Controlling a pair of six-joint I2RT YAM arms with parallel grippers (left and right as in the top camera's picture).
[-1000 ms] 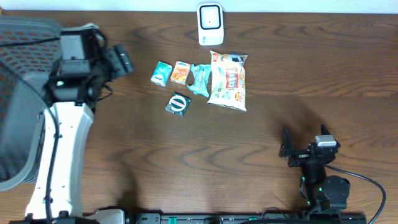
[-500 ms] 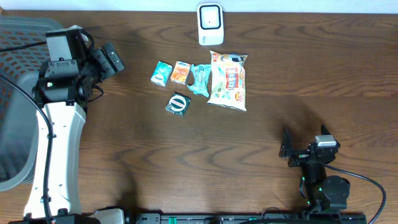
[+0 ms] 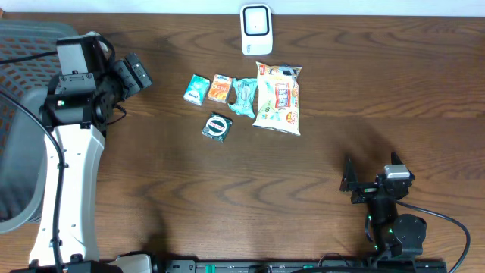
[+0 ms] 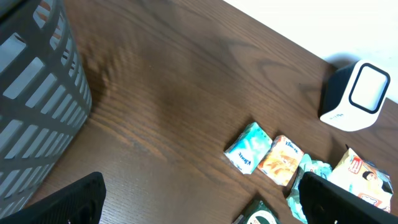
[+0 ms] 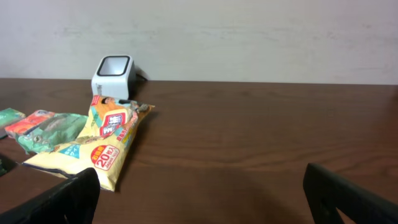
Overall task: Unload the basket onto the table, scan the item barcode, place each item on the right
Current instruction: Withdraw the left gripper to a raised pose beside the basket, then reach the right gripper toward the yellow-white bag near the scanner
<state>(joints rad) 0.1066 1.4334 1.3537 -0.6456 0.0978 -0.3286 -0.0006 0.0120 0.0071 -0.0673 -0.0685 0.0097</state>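
One yellow snack bag (image 3: 278, 98), red-lettered, just beside white scanner (image 3: 256, 29)

left arm (image 3: 72, 182): long white link, black joints, grey camera block (image 3: 73, 54), thin black cable (image 3: 61, 167) alongside. right arm (image 3: 394, 227): compact, mostly black, green light (image 3: 390, 230), trailing black lead (image 3: 455, 220). fingers (image 4: 68, 202) matte black.

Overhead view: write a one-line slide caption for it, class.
Snack bag and four small packets lie near a white scanner on the wooden table; left pincer and right pincer open, holding nothing.
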